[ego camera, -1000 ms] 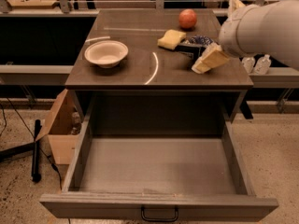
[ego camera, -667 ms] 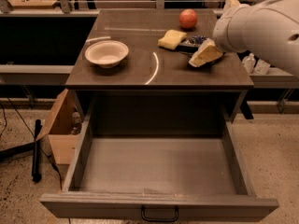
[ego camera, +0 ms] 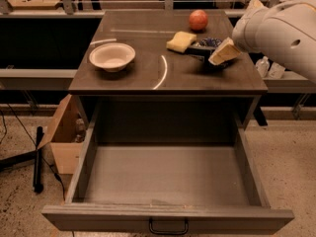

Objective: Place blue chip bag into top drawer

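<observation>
The blue chip bag (ego camera: 208, 43) lies on the cabinet top at the back right, next to a yellow sponge (ego camera: 180, 41); only a dark crinkled part of it shows. My gripper (ego camera: 223, 53) comes in from the right on a white arm and hangs right over the bag's near right side, hiding part of it. The top drawer (ego camera: 98, 218) is pulled fully open below the cabinet top, with nothing in it. Its dark handle (ego camera: 168, 226) shows on the front panel.
A white bowl (ego camera: 112, 56) sits on the left of the cabinet top (ego camera: 148, 80). A red-orange ball-like fruit (ego camera: 198, 19) sits at the back. A cardboard box (ego camera: 63, 135) stands on the floor to the left of the drawer.
My arm and gripper have moved a little further back, still over the blue chip bag. Nothing else has moved.
</observation>
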Controlling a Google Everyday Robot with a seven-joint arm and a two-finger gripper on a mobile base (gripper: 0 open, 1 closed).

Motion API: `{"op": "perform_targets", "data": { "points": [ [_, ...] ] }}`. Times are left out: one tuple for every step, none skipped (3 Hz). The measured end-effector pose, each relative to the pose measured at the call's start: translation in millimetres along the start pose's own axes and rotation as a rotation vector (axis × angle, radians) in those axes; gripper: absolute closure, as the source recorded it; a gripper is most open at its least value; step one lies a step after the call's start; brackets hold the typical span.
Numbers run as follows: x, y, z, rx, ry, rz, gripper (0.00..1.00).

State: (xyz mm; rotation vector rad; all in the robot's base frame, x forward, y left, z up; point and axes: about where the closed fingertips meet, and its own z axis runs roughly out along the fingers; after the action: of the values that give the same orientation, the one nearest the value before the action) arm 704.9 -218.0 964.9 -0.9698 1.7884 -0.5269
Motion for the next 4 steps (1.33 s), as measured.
{"op": "perform_targets", "data": {
  "points": [
    [17.0, -3.8, 14.3, -0.005, 0.025, 0.011, 0.0],
    [27.9, 6.7, 29.6, -0.056, 0.035, 0.002, 0.18],
    [34.3, 20.7, 42.3, -0.118, 0.034, -0.017, 0.41],
    [34.7, 31.7, 49.8, -0.177, 0.025, -0.036, 0.65]
  ]
}}
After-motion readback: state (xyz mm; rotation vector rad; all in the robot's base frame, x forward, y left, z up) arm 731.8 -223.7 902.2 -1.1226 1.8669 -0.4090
